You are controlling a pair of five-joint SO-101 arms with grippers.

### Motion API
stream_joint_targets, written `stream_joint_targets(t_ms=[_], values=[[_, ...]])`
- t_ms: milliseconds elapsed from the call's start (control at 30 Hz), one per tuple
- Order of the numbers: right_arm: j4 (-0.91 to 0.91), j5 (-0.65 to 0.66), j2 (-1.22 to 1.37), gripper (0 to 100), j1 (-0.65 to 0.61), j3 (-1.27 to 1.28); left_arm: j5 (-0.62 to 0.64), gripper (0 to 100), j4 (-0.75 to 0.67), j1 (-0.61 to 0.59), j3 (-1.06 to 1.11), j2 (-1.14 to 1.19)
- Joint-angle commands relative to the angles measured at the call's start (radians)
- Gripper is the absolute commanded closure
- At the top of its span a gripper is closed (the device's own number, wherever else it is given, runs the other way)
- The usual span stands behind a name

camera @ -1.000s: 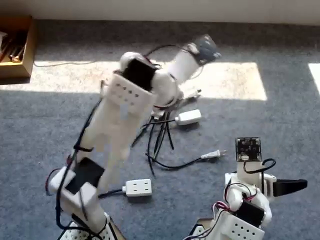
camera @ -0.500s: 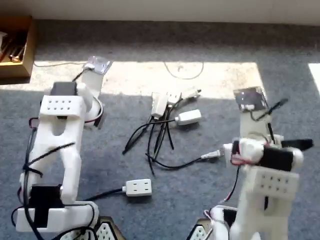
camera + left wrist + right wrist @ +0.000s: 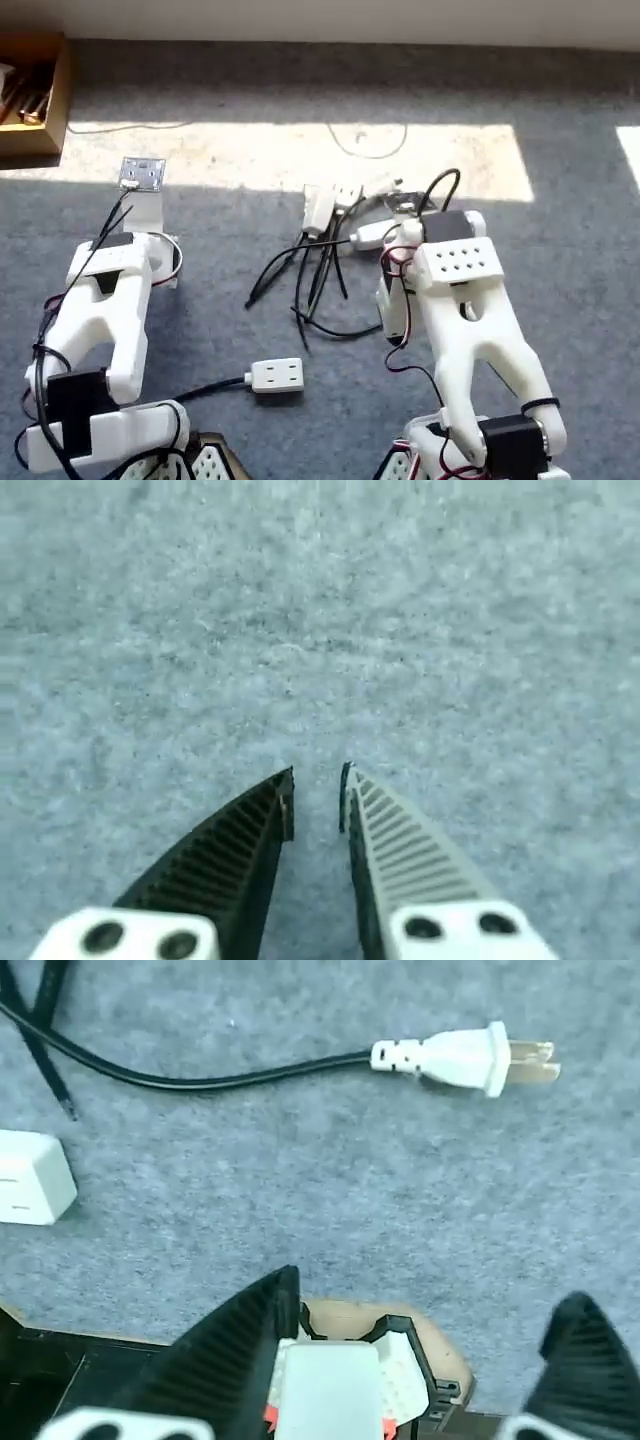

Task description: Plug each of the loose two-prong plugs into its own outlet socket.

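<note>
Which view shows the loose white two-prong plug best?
Right wrist view: the white plug lies whole on the carpet, both prongs and black cord clear. In the high view the right arm covers it. The left wrist view faces bare carpet.

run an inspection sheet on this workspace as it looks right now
surface: grey carpet, with a sunlit strip across the far side
job's things: one white two-prong plug lying loose, prongs bare; white outlet block lying near the arms' bases; more white plugs bunched by the sunlit strip
clutter: thin wire looping on the sunlit strip
grippers: left gripper over bare carpet, jaws slightly apart, holding nothing; right gripper wide open, empty, apart from the two-prong plug
cables: black cords fanning out from the bunch; another leaves the outlet block
surroundings: wooden box at the far left edge
</note>
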Motion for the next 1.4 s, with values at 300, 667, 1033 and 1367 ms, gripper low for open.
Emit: stream_joint_targets(t_ms=[300, 667, 1033, 1367], values=[[-0.179, 0.571, -0.004, 71.7, -0.021, 0.004, 0.005, 91, -0.015, -0.008, -0.001, -0.027], [-0.377, 1.29, -0.002, 71.7, -0.019, 0.159, 0.0, 91, -0.092, -0.008, 0.045, -0.025], [-0.55, 1.536, -0.004, 71.7, 0.085, 0.309, 0.0, 91, -0.095, -0.007, 0.045, -0.025], [-0.654, 1.547, 0.102, 71.7, 0.102, 0.311, 0.0, 91, -0.094, 0.019, 0.048, -0.025]])
